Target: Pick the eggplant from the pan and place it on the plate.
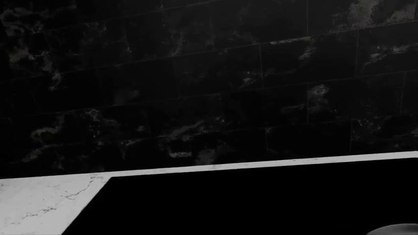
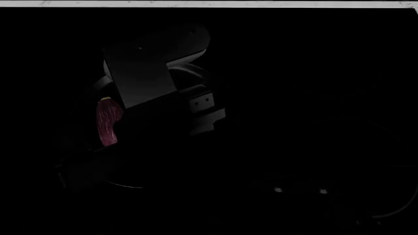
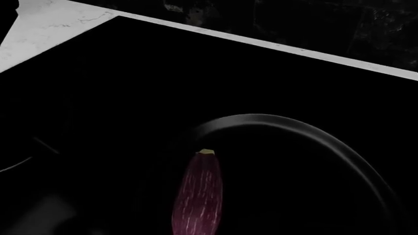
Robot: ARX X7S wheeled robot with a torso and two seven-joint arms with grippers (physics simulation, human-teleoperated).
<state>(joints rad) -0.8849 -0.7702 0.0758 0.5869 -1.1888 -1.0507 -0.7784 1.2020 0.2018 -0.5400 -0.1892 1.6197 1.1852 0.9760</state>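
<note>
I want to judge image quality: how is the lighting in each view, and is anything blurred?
Head view: almost black, only the eggplant and a grey arm part stand out. Right wrist view: dark, but eggplant and the pan rim are sharp. Left wrist view: dim marble wall, bright white counter edge; no blur.

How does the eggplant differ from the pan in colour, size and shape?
The eggplant is magenta-purple with pale streaks; the pan is black. The eggplant is small and narrow; the pan is far wider. The eggplant is elongated; the pan's rim curves round.
</note>
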